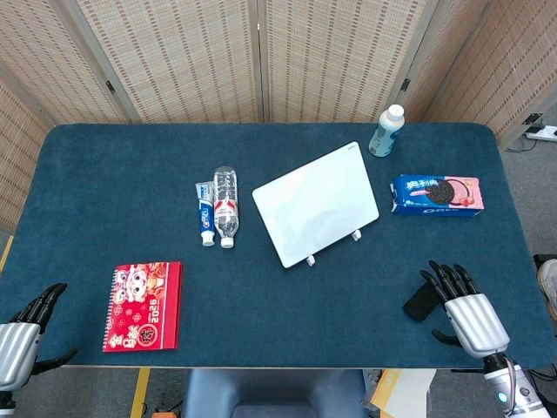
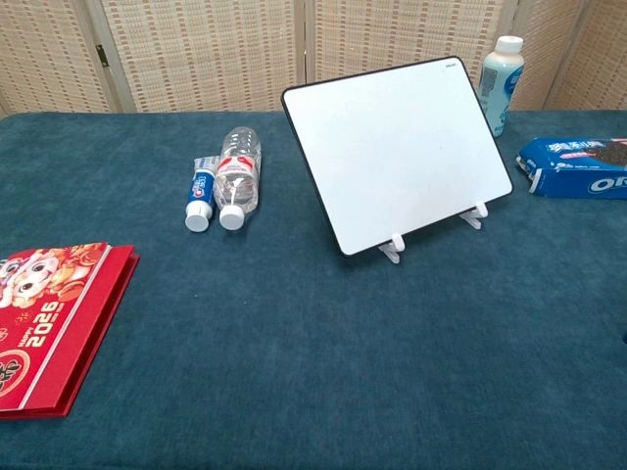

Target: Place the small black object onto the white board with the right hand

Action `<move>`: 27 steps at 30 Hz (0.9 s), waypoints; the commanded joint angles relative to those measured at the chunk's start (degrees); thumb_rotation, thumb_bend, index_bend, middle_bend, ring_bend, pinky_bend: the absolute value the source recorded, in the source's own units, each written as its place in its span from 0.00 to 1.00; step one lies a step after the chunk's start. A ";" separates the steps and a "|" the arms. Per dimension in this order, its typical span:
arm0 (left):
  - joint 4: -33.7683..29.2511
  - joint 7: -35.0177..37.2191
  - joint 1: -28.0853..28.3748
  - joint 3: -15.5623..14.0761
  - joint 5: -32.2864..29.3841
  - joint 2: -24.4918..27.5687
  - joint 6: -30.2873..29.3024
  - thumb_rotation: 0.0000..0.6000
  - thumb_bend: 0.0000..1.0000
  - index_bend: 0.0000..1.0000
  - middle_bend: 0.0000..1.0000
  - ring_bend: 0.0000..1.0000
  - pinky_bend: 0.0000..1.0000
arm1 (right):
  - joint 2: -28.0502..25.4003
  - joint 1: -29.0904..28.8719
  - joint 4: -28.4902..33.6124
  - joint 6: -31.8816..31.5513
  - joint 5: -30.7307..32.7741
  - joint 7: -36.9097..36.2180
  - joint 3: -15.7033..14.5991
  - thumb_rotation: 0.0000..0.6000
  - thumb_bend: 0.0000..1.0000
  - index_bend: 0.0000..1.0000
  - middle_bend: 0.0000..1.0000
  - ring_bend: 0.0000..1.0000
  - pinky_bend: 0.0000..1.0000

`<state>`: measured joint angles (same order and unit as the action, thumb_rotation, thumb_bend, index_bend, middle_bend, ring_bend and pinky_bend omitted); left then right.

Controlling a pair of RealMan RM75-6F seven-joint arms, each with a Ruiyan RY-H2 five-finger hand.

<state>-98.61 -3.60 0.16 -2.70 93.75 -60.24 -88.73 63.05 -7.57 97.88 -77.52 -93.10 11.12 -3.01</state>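
We see the right hand (image 1: 466,309), silver-backed with black fingers, above the near right of the dark blue felt table (image 1: 287,305), fingers spread just beside the small flat black object (image 1: 422,302) — touching or not, we cannot tell. No grip shows yet. The rectangular white board (image 1: 316,203) leans tilted on small white clip feet, well apart from the object. That lean is our worry: set high, the object may slide off; pushed hard, the board may tip off its feet. The thin object could also skid on the felt. The left hand (image 1: 22,335) hovers spread at the near left edge — holding nothing.
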 commanded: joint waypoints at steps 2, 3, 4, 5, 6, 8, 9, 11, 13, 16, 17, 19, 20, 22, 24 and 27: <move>-0.05 -0.17 0.00 0.00 -0.07 -0.04 0.03 1.00 0.05 0.00 0.14 0.24 0.45 | -0.01 -0.02 -0.02 0.05 -0.04 0.06 -0.05 1.00 0.11 0.00 0.00 0.00 0.00; -0.06 -0.18 -0.03 -0.01 0.03 -0.07 -0.06 1.00 0.05 0.00 0.14 0.24 0.45 | 0.00 0.01 -0.03 0.02 -0.09 0.11 -0.09 1.00 0.11 0.00 0.00 0.00 0.00; -0.07 -0.18 -0.06 -0.04 0.11 -0.07 -0.15 1.00 0.05 0.00 0.14 0.24 0.45 | 0.00 0.04 -0.01 -0.02 -0.17 0.13 -0.14 1.00 0.11 0.00 0.00 0.00 0.00; -0.10 -0.12 -0.09 -0.06 0.26 -0.05 -0.28 1.00 0.05 0.00 0.14 0.24 0.45 | -0.01 0.07 0.02 -0.13 -0.29 0.11 -0.17 1.00 0.12 0.00 0.00 0.00 0.00; -0.11 -0.09 -0.10 -0.06 0.29 -0.05 -0.32 1.00 0.05 0.00 0.14 0.24 0.45 | -0.01 0.07 0.03 -0.16 -0.33 0.10 -0.18 1.00 0.12 0.00 0.00 0.00 0.00; -0.10 -0.04 -0.11 -0.06 0.34 -0.03 -0.37 1.00 0.05 0.00 0.14 0.24 0.45 | -0.01 0.08 0.02 -0.20 -0.39 0.07 -0.20 1.00 0.12 0.00 0.00 0.00 0.00; -0.09 0.02 -0.11 -0.03 0.38 -0.02 -0.44 1.00 0.05 0.00 0.14 0.24 0.45 | -0.02 0.10 0.01 -0.24 -0.44 0.04 -0.21 1.00 0.12 0.00 0.00 0.00 0.00; 0.08 0.32 0.00 0.11 -0.26 0.09 -0.06 1.00 0.05 0.00 0.14 0.24 0.45 | 0.24 -0.31 -0.77 0.03 -1.48 -0.07 -0.42 1.00 0.12 0.00 0.00 0.00 0.00; 0.03 0.77 -0.06 0.18 -0.46 0.30 -0.18 1.00 0.05 0.00 0.14 0.24 0.45 | 0.28 -1.12 -2.30 1.29 -3.16 -0.56 -1.26 1.00 0.12 0.01 0.00 0.00 0.00; 0.11 0.60 -0.21 0.25 -0.66 0.23 -0.39 1.00 0.05 0.00 0.14 0.24 0.45 | -0.42 -2.34 -4.41 3.15 -5.29 0.14 -2.33 1.00 0.12 0.06 0.00 0.00 0.00; 0.05 0.32 -0.25 0.21 -0.73 0.18 -0.33 1.00 0.05 0.00 0.14 0.24 0.45 | -1.18 -2.96 -4.80 4.31 -6.04 0.46 -2.92 1.00 0.12 0.08 0.00 0.00 0.00; -0.10 -0.13 -0.27 0.16 -0.72 0.03 -0.27 1.00 0.05 0.00 0.14 0.24 0.45 | -2.65 -3.72 -5.14 6.11 -6.71 1.26 -3.80 1.00 0.12 0.11 0.00 0.00 0.00; -0.18 -0.50 -0.27 0.18 -0.75 -0.13 -0.23 1.00 0.05 0.00 0.14 0.24 0.45 | -3.55 -4.00 -5.29 6.65 -7.17 1.74 -4.22 1.00 0.12 0.12 0.00 0.00 0.00; -0.19 -1.42 -0.26 0.22 -1.04 -0.50 0.01 1.00 0.05 0.00 0.14 0.24 0.45 | -4.65 -3.86 -5.80 5.80 -8.23 2.08 -4.64 1.00 0.12 0.14 0.00 0.00 0.00; -0.23 -2.10 -0.19 0.22 -1.42 -0.76 0.44 1.00 0.05 0.00 0.14 0.24 0.45 | -5.65 -3.58 -6.00 4.65 -9.35 1.48 -5.14 1.00 0.12 0.16 0.00 0.00 0.00; -0.20 -3.05 -0.10 0.24 -1.90 -1.18 0.94 1.00 0.05 0.00 0.14 0.24 0.45 | -7.02 -3.18 -7.05 3.60 -10.50 2.08 -5.74 1.00 0.12 0.21 0.00 0.00 0.00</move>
<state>-98.82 -6.42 0.01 -2.46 92.01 -61.26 -87.95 56.55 -10.96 91.49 -73.49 -103.02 12.82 -8.33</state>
